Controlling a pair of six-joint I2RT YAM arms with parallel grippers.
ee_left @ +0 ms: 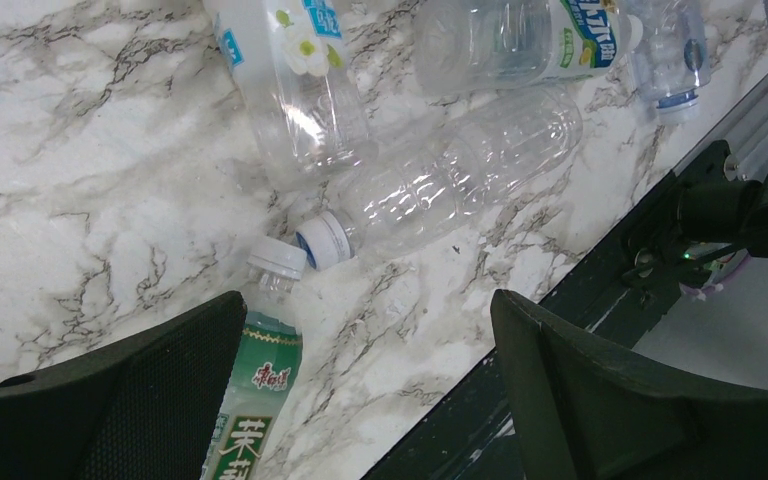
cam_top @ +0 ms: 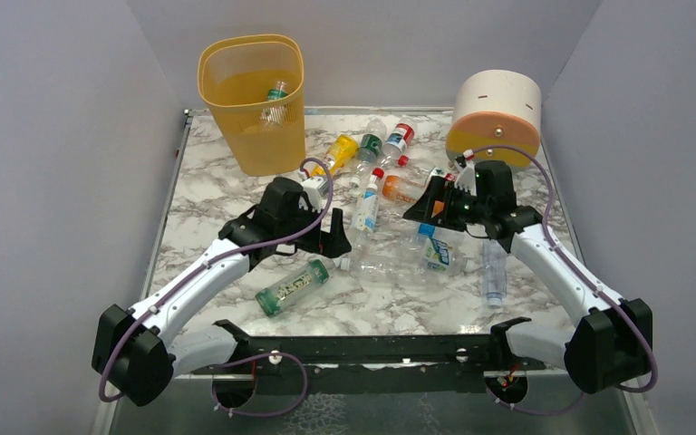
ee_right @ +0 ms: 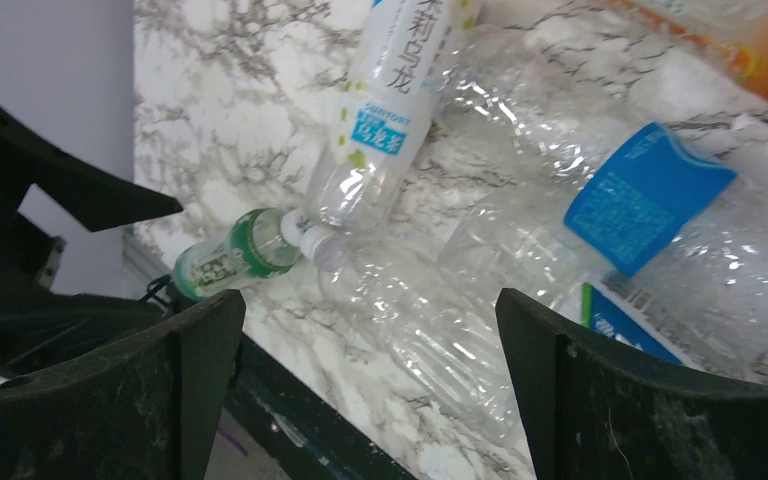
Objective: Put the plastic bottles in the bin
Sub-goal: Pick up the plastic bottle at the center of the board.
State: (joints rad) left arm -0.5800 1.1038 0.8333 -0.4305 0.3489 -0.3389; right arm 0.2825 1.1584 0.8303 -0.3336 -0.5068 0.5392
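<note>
Yellow bin [cam_top: 252, 100] upright far-left, one bottle [cam_top: 275, 101] inside (green label); other plastic bottles [cam_top: 368, 204] lying scattered nearby.

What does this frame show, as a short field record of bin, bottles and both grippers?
Bin: yellow bin, far left, upright, one bottle visible inside
Table: about ten bottles lying scattered on the marble table, none gripped
Left gripper: open, empty, above a clear bottle and a green-label bottle
Right gripper: open, empty, above a blue-label bottle
Other: white-and-orange drum, far right
</note>
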